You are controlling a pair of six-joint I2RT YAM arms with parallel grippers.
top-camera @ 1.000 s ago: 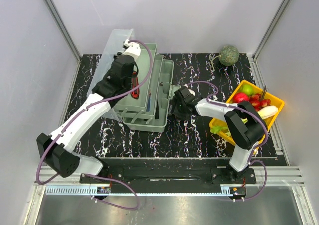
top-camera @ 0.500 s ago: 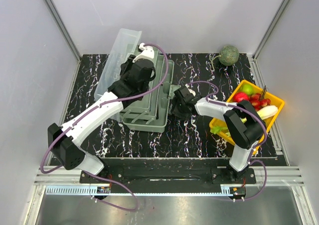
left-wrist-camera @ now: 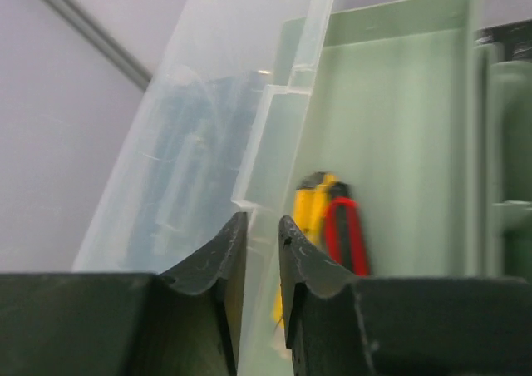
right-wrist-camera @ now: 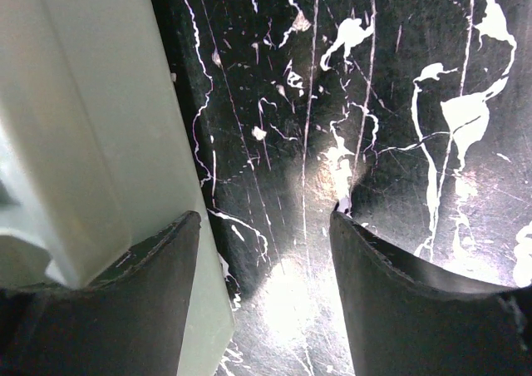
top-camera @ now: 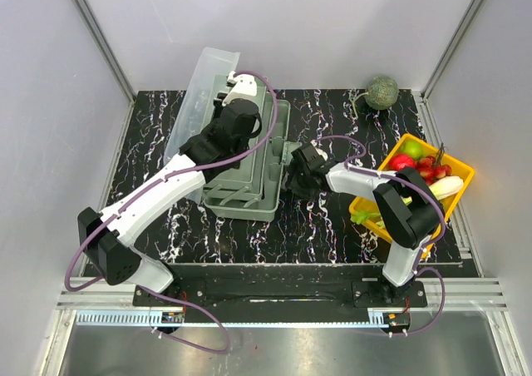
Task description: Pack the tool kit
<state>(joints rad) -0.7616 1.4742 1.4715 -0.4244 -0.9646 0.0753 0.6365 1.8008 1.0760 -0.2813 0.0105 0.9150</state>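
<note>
At the left fingers (left-wrist-camera: 220, 264), only a narrow slit, with the rim of the clear lid (left-wrist-camera: 208, 135) running down into it; cannot tell whether pinched or merely straddled. Just past that rim, inside a pale green tray of the toolbox (left-wrist-camera: 399, 126): a yellow-handled tool (left-wrist-camera: 309, 210) and a red-handled tool (left-wrist-camera: 345, 235), side by side, both blurred. Seen from above, hangs over the open toolbox at the end of the left arm (top-camera: 158, 189), with the lid tilted up and leaning toward the back left. At the right fingers (right-wrist-camera: 399, 301), a wide gap with nothing in it but bare worktop (right-wrist-camera: 283, 143); one finger tight beside the toolbox's outer wall, the other well clear of it over the marble pattern. Lies low at the toolbox's right side, at the end of the right arm (top-camera: 366, 180). As for the toolbox itself: sits left of centre on the black, white-veined worktop, toward the back, trays stepped out. Farther out, at the right edge, a yellow tray of fruit (top-camera: 462, 173); in the back right corner, a round green fruit (top-camera: 382, 91), apart from the tray.
</note>
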